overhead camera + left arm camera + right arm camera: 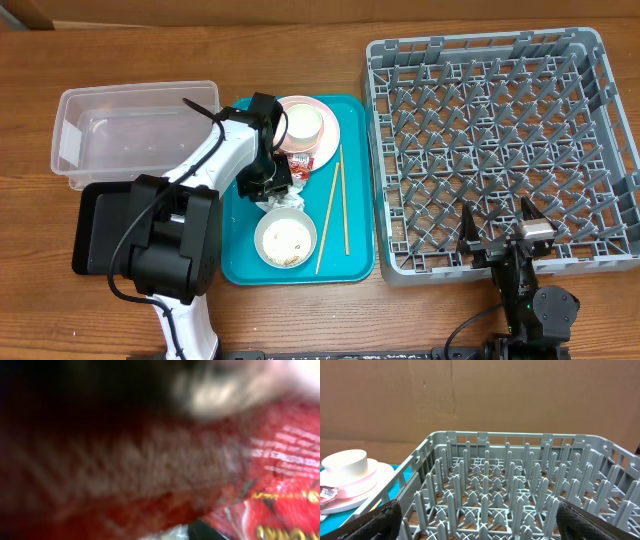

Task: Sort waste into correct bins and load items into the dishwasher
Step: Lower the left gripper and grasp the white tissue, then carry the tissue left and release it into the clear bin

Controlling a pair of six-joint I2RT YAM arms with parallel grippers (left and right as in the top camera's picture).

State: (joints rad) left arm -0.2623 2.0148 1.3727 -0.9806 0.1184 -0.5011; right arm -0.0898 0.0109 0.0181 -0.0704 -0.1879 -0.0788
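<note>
On the teal tray [235,268], my left gripper [272,182] is down between the red-and-white sauce packet [300,160] and the crumpled napkin [289,198]. The blurred packet [280,470] fills the left wrist view and hides the fingers, so no grip shows. A pink plate [328,138] carries a white bowl [303,122]. A second white bowl [285,240] holds rice grains. Chopsticks [335,205] lie beside it. My right gripper [508,237] hangs open over the near edge of the grey dishwasher rack [372,150], its jaws wide over the pegs [485,505].
The clear tub [100,140] sits left of the teal tray, with the black tray [98,225] in front of it, partly under my left arm. A cardboard wall stands behind the rack [440,440]. The plate and bowl [345,462] show left of the rack.
</note>
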